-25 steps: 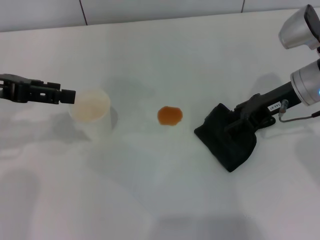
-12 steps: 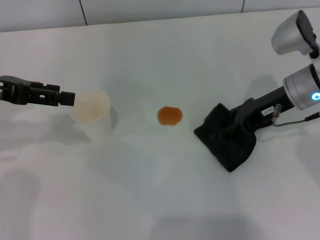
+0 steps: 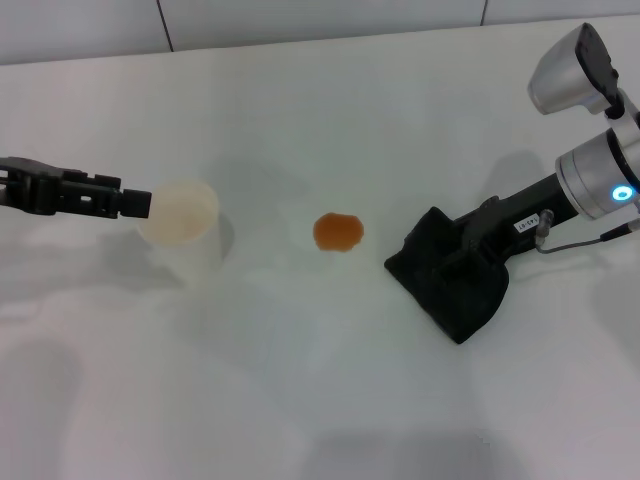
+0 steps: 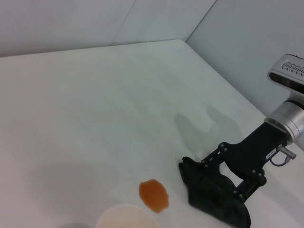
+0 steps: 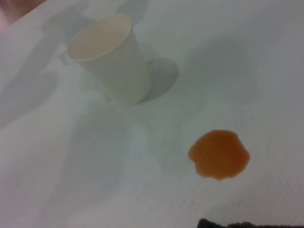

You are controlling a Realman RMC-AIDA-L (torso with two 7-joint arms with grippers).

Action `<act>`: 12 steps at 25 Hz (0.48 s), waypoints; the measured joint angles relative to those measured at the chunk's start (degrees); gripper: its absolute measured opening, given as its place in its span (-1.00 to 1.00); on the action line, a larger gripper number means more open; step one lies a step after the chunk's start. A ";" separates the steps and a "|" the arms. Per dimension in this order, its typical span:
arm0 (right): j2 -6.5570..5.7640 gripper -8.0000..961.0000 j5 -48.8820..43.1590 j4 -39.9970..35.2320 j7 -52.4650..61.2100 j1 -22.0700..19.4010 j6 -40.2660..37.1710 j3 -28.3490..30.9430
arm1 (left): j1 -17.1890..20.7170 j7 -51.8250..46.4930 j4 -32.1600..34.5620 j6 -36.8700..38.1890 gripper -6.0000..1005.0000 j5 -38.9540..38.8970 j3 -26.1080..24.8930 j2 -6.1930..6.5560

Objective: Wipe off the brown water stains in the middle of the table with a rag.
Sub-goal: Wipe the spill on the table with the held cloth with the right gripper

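Note:
The brown water stain (image 3: 338, 232) is a small orange-brown blot on the white table (image 3: 300, 380). It also shows in the left wrist view (image 4: 153, 194) and the right wrist view (image 5: 219, 154). The black rag (image 3: 455, 295) lies on the table to the right of the stain, a short gap apart. My right gripper (image 3: 455, 255) reaches in from the right and is shut on the rag's far side, as the left wrist view (image 4: 223, 178) shows. An edge of the rag (image 5: 247, 224) shows in the right wrist view. My left gripper (image 3: 135, 203) hovers at the left, by a cup's rim.
A white paper cup (image 3: 185, 225) stands upright left of the stain; it also shows in the right wrist view (image 5: 111, 59) and the left wrist view (image 4: 126, 217). A tiled wall (image 3: 320, 15) runs behind the table's far edge.
My right arm has shifted slightly left, while the rag has stayed in place. My left gripper has drifted slightly toward me beside the cup.

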 joint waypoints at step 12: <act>0.07 0.50 -0.91 -0.27 0.01 -0.19 0.71 0.03 | -0.28 -0.35 -0.03 0.05 0.71 0.06 0.00 -0.34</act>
